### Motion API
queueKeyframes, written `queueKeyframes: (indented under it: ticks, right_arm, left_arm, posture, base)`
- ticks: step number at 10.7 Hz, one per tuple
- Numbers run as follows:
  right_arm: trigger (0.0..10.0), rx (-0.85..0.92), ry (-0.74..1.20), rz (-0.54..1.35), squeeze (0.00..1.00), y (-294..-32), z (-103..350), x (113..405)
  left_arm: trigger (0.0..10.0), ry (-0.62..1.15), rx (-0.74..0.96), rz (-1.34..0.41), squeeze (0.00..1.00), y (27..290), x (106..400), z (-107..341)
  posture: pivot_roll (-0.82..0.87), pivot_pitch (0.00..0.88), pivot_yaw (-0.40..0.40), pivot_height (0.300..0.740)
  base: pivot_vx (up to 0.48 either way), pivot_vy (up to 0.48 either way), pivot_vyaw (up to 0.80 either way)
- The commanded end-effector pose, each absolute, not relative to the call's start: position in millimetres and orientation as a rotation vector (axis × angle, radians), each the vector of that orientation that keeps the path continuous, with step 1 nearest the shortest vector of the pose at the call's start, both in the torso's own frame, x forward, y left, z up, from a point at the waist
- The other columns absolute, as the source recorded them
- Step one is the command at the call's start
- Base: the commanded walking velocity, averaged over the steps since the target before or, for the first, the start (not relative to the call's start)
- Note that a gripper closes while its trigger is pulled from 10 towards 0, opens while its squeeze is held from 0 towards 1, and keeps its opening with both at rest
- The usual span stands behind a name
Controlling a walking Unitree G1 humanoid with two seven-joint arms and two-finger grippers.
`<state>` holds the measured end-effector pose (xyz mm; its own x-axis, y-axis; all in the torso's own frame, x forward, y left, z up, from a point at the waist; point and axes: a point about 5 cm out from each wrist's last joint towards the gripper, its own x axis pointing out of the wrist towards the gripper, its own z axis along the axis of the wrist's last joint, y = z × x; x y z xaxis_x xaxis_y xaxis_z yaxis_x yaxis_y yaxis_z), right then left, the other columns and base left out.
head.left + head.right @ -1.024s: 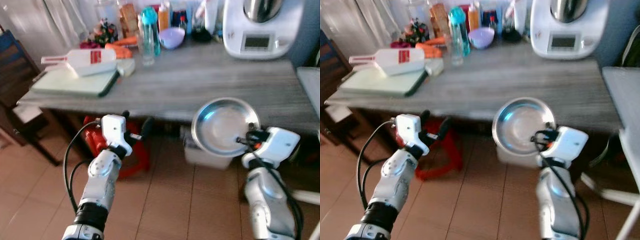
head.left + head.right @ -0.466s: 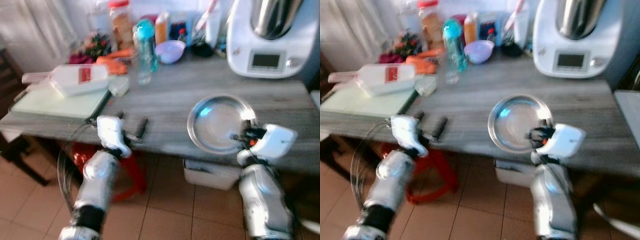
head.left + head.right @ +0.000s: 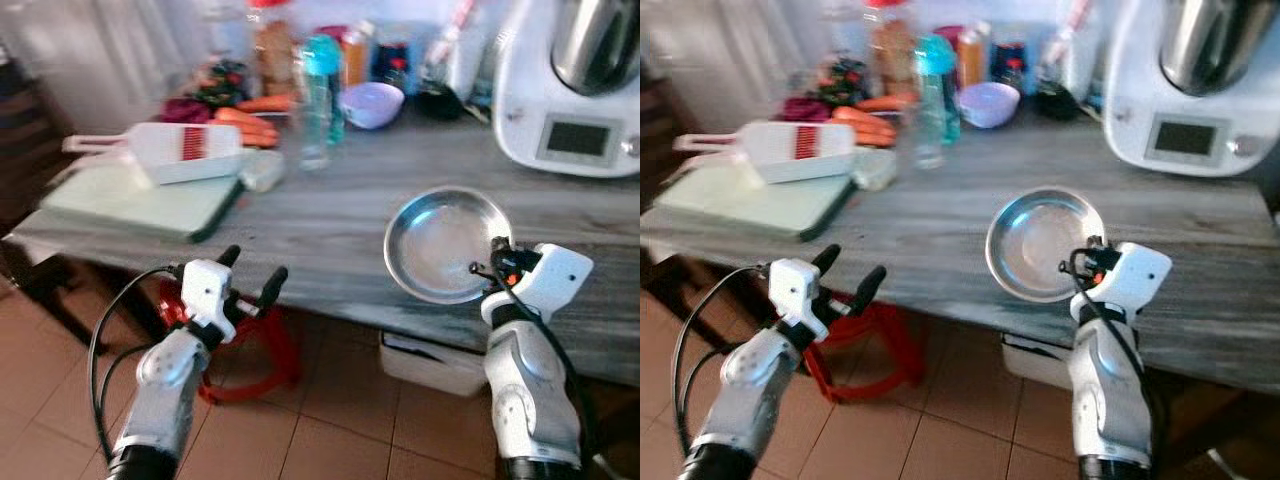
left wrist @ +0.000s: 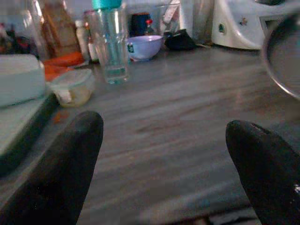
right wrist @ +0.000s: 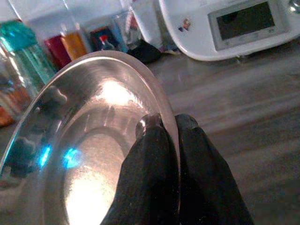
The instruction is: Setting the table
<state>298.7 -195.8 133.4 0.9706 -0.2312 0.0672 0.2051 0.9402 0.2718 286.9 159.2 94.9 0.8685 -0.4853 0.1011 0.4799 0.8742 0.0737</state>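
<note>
Above the worktop (image 3: pixel 330 215) edge, the right hand (image 3: pixel 497 265) pinches a steel plate (image 3: pixel 440 245) by its rim, not yet set down; the left hand (image 3: pixel 250 275) hovers open, empty.

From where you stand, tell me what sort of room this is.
Probably a home kitchen: a white cooking machine, a slicer beside carrots, and bottles crowd the grey worktop. The right gripper holds a steel plate.
</note>
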Motion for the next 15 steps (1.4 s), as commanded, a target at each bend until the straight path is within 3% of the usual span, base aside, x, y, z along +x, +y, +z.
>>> queueKeyframes:
  ticks: [1,3,6,11,12,15]
  right_arm:
    - [10.0,0.279,-0.094,-0.241,0.00,-201,137,305]
    - [10.0,0.288,-0.025,-0.211,0.00,-195,138,322]
    - [10.0,0.371,0.126,-0.230,0.00,-180,127,346]
    - [10.0,0.398,0.208,-0.197,0.00,-168,122,363]
    - [10.0,0.429,0.224,-0.204,1.00,-168,119,365]
    - [10.0,0.442,0.235,-0.214,1.00,-168,116,367]
  left_arm:
    - [10.0,-0.124,0.088,-0.554,0.00,157,283,97]
    - [10.0,-0.122,0.131,-0.655,0.00,149,274,96]
    - [10.0,-0.128,0.127,-0.658,0.00,146,274,97]
    - [10.0,-0.129,0.131,-0.669,0.00,142,274,98]
    - [10.0,-0.126,0.125,-0.688,0.00,139,273,97]
    - [10.0,-0.103,0.129,-0.761,0.00,130,270,93]
  posture:
    - [0.07,0.037,0.069,0.740]
    - [0.07,0.035,0.072,0.740]
    - [0.07,0.034,0.072,0.740]
    - [0.09,0.039,0.068,0.740]
    - [0.09,0.038,0.070,0.740]
    - [0.09,0.039,0.073,0.740]
  base:
    - [0.000,0.000,0.00]
    - [0.000,0.000,0.00]
    - [0.000,0.000,0.00]
    - [0.000,0.000,0.00]
    - [0.000,0.000,0.00]
    - [0.000,0.000,0.00]
